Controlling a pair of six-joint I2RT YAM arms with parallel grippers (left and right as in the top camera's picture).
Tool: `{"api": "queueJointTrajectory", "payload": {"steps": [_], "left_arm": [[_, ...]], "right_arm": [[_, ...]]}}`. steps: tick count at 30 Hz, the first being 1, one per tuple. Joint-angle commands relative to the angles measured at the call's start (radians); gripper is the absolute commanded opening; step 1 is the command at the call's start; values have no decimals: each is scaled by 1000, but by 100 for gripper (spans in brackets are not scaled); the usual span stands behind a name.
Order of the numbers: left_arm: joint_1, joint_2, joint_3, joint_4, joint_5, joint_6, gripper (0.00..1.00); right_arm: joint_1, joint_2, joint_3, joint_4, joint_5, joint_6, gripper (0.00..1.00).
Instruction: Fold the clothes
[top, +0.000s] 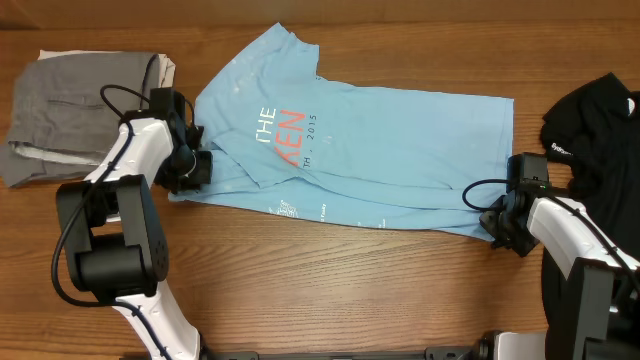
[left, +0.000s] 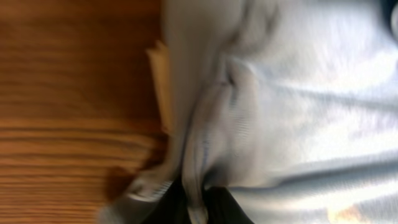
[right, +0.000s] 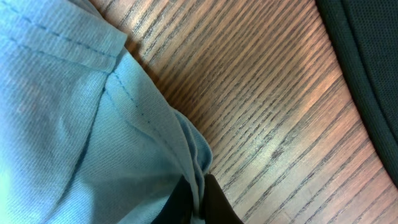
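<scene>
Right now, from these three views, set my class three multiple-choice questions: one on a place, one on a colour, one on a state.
1. Where do the grey trousers lie relative to the light blue T-shirt?
A. On top of it
B. To its left, at the table end
C. To its right

2. What colour are the largest letters on the T-shirt?
A. Orange-red
B. Green
C. Black

3. What state is the right gripper in?
A. Open above bare wood
B. Shut on the trousers
C. Shut on the T-shirt's corner

Answers:
1 B, the overhead view shows them folded at the left end.
2 A, the big "EN" is orange-red.
3 C, the right wrist view shows blue cloth pinched in it.
</scene>
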Motion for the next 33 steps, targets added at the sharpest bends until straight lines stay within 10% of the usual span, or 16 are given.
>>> {"api": "queueJointTrajectory", "payload": {"steps": [1, 13, 24, 33], "left_arm": [[28, 16, 59, 16, -69, -39, 16], [52, 17, 85, 32, -231, -134, 34], [47, -49, 318, -360, 27, -247, 4], [33, -48, 30, -188, 24, -234, 4]], "right_arm": [[-4, -2, -6, 2, 17, 1, 5], [-4, -2, -6, 1, 17, 1, 5], [-4, -2, -6, 1, 16, 1, 5], [-4, -2, 56, -87, 26, 0, 4]]}}
